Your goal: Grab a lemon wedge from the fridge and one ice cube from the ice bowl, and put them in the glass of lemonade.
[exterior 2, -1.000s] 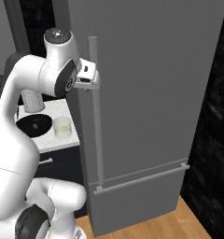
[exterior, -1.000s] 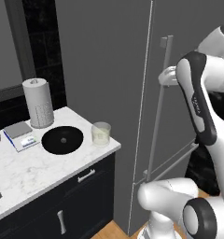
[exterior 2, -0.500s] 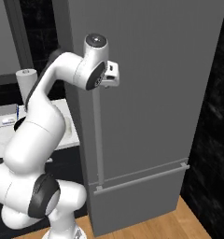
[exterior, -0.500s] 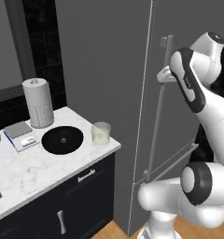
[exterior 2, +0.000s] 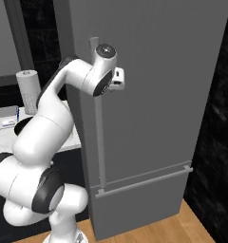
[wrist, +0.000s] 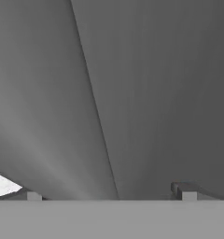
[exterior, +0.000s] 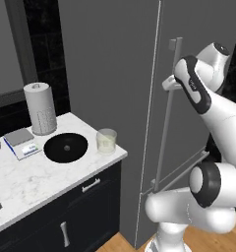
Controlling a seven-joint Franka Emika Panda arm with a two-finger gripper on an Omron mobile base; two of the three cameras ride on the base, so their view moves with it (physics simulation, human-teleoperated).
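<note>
The fridge is a tall dark grey appliance with its door shut, so the lemon wedge is hidden. My gripper hovers high in front of the door, just right of the long vertical bar handle. In the left base view the gripper sits beside the handle's upper part. In the hand view the gripper is open, its fingertips wide apart with nothing between them, facing the grey door. The glass of lemonade stands at the counter's right corner, the black ice bowl to its left.
A white paper-towel roll stands behind the bowl, and a small flat scale lies left of it on the white marble counter. Dark cabinets sit under the counter. A drawer seam runs across the fridge's lower part. The floor is wood.
The arm has swung its hand rightward across the handle and closer to the fridge door. The gripper has stayed open. The counter things have not moved.
</note>
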